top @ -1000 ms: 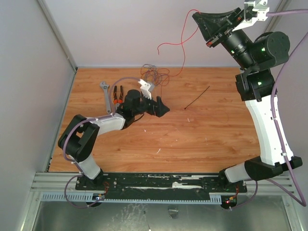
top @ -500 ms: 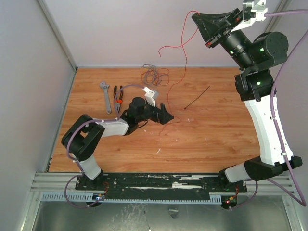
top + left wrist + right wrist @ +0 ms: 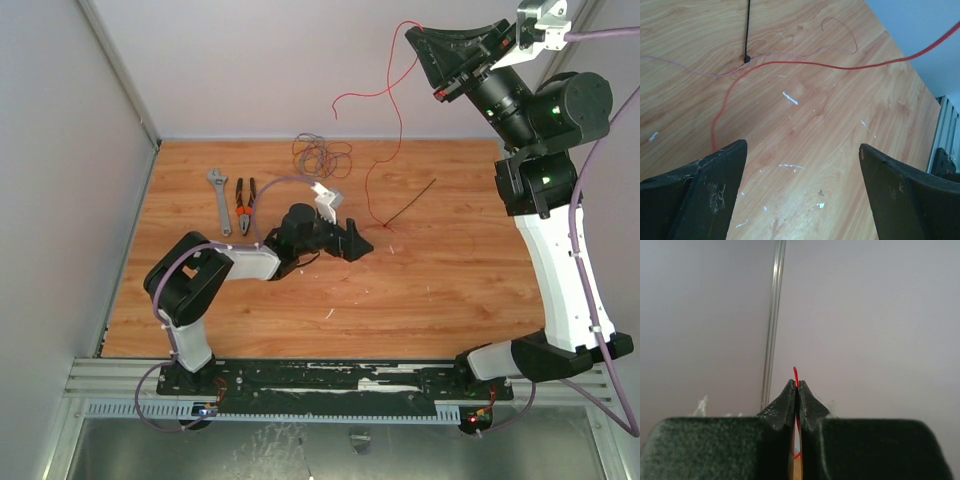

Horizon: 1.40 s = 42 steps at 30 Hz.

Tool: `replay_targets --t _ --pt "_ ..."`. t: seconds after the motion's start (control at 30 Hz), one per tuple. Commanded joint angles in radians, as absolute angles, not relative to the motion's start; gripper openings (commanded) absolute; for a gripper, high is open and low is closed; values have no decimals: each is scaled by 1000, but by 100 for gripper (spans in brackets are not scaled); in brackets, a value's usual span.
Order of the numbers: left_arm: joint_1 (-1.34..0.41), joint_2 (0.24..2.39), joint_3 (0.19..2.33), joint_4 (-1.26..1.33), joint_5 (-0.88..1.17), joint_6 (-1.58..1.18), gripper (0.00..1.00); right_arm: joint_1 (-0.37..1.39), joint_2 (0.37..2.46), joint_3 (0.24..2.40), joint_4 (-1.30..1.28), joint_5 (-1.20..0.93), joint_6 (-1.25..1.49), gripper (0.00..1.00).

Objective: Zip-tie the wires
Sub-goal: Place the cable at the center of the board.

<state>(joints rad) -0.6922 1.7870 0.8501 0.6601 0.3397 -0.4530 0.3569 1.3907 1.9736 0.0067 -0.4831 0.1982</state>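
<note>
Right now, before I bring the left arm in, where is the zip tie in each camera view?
Top external: the zip tie lies slanted on the table, right of centre.
Left wrist: the tie runs down from the top edge, left of centre.
Right wrist: not in it.
Shared landmark: the red wire, passing the tie's head end and pinched in the right pincer.

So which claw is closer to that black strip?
Left. The left gripper sits low beside the zip tie; the right gripper is high up, pinching a red wire.
</note>
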Motion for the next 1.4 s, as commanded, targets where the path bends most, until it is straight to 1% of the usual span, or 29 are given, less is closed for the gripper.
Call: replay_targets --t 0.0,0.17,0.33,0.37,0.47,0.5,0.57,0.7,0.9,0.97,1.03,1.17,1.27,1.37 --pt "-718 1832 920 701 336 -436 98 351 1382 1969 27 -490 203 0" --pt "-731 1887 1034 659 275 -391 98 350 1378 1970 17 -485 197 0" --pt "-746 1948 1111 645 291 -380 98 350 1372 1970 16 -479 189 0" --pt "-750 1959 1113 649 292 -380 94 351 1370 1971 13 -476 185 0" --pt "-753 1980 1101 649 289 -380 73 351 1365 1973 2 -459 171 0" --pt "-753 1983 1094 646 284 -378 68 351 1365 1975 -5 -450 165 0" --pt "-753 1980 1072 641 278 -374 62 351 1361 1980 -18 -429 152 0" --pt "-753 1950 1031 630 263 -357 48 351 1353 1982 -47 -370 126 0" --pt "-752 1898 973 625 223 -339 17 341 1356 1992 -91 -308 98 0" --pt "-748 1886 963 633 215 -337 14 339 1357 1988 -91 -310 103 0" --pt "-743 1881 963 632 215 -339 8 337 1355 1986 -89 -318 110 0" --pt "-728 1846 957 580 209 -335 5 332 1359 1996 -118 -302 96 0" --pt "-711 1793 946 482 176 -320 2 318 1361 1999 -171 -262 72 0" --pt "-700 1729 969 294 85 -258 1 292 1348 1959 -225 -196 47 0"
